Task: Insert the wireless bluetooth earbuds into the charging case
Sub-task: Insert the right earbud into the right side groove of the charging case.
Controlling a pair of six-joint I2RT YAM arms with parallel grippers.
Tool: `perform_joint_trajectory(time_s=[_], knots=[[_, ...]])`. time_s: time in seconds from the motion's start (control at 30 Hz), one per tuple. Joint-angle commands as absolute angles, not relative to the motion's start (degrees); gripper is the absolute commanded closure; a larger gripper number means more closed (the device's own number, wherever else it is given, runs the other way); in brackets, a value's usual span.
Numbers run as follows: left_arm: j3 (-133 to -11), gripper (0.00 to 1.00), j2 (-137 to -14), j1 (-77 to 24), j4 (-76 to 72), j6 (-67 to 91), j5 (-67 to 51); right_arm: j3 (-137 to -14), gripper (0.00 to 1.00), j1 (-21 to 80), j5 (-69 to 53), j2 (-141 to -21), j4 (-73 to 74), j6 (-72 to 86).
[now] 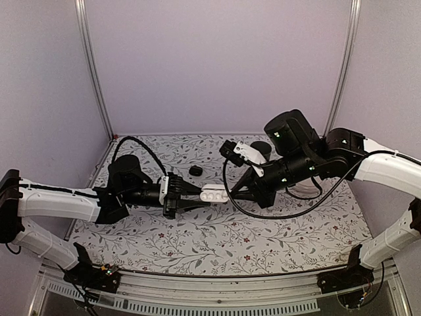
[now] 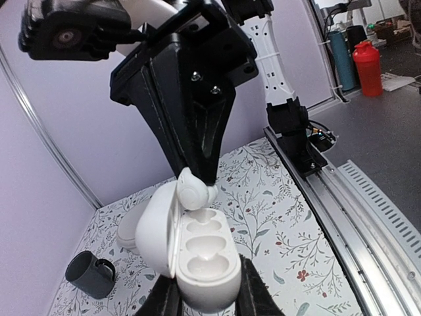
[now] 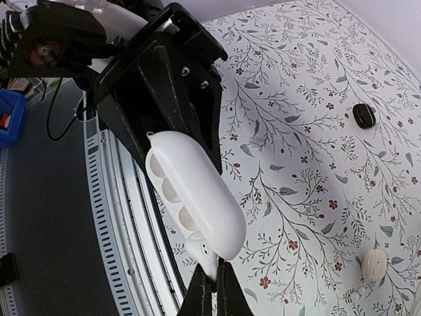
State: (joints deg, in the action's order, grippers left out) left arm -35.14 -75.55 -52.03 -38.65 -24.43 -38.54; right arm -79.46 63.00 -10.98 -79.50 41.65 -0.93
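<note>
My left gripper (image 1: 205,195) is shut on the white charging case (image 1: 214,194) and holds it above the table, lid open. In the left wrist view the case (image 2: 205,266) sits between my fingers (image 2: 253,293), its sockets empty. My right gripper (image 1: 231,193) is shut on a white earbud (image 2: 194,191) and holds it at the case's far socket, touching the rim. In the right wrist view the earbud (image 3: 205,253) is pinched at my fingertips (image 3: 212,280), against the end of the case (image 3: 197,191). A second white earbud (image 3: 375,264) lies on the table.
A small black oval object (image 1: 195,170) lies on the floral mat (image 1: 217,230) behind the case; it also shows in the right wrist view (image 3: 364,115). A dark round object (image 1: 262,148) sits at the back. A white dish (image 1: 304,189) lies under my right arm.
</note>
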Motion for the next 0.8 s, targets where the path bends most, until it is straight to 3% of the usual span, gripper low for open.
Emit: perform_joint_trajectory(time_s=[0.0, 0.53, 0.77], knots=[[-36.5, 1.00, -74.4, -52.9, -38.3, -24.5, -39.5, -81.8, 0.97, 63.6, -10.0, -79.6, 42.0, -1.4], [-37.7, 1.00, -77.8, -52.2, -39.0, -16.9, -47.3, -84.8, 0.97, 64.3, -9.5, -83.3, 40.6, -3.2], [-34.1, 1.00, -78.5, -51.8, -49.2, -11.3, -44.9, -84.8, 0.97, 64.2, -8.8, -84.1, 42.2, -1.5]])
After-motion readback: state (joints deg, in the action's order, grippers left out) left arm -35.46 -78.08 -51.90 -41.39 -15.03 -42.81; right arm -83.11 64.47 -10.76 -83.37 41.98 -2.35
